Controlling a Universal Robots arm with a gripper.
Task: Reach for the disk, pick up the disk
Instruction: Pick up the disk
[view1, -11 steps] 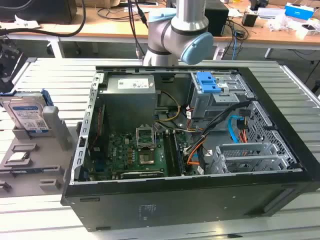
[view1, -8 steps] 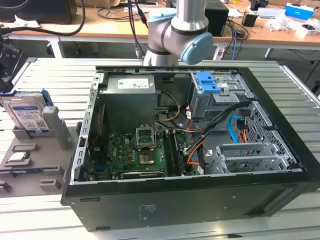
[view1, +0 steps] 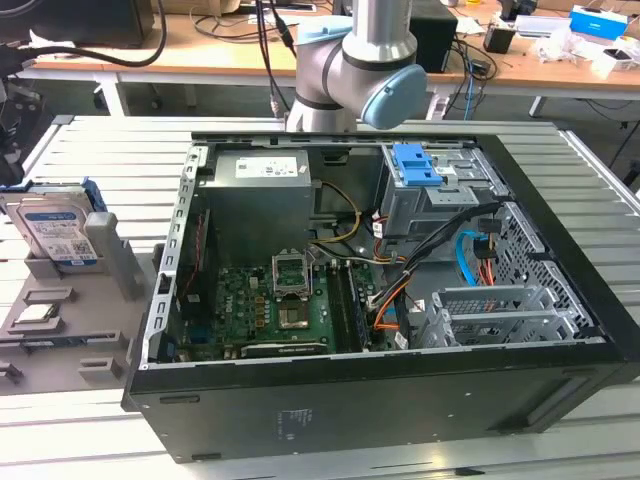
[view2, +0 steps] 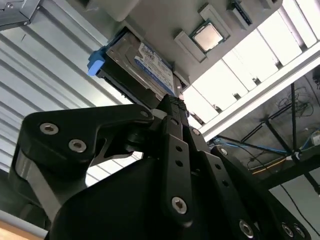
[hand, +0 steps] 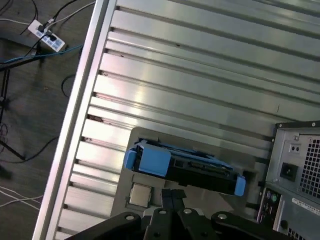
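One black gripper (hand: 173, 192), built of flat bolted links, is seen nearest in both wrist views. Its two jaws are pressed together, with nothing pinched. Just ahead of the jaws, one disk (hand: 185, 167) is stood on edge. It is a flat silver-grey rectangle with a white-and-blue label, framed by a blue plastic rail. Whether the jaws touch it cannot be told. The disk is held in one slotted grey plastic stand (view1: 112, 250) on one grey tray (view1: 95, 335). Near the jaws, one square metal chip (view2: 207, 36) is laid in the tray. Beyond, one ribbed metal table (hand: 200, 65) is spread. Well apart from the jaws, one open black computer case (view1: 380, 420) is set.
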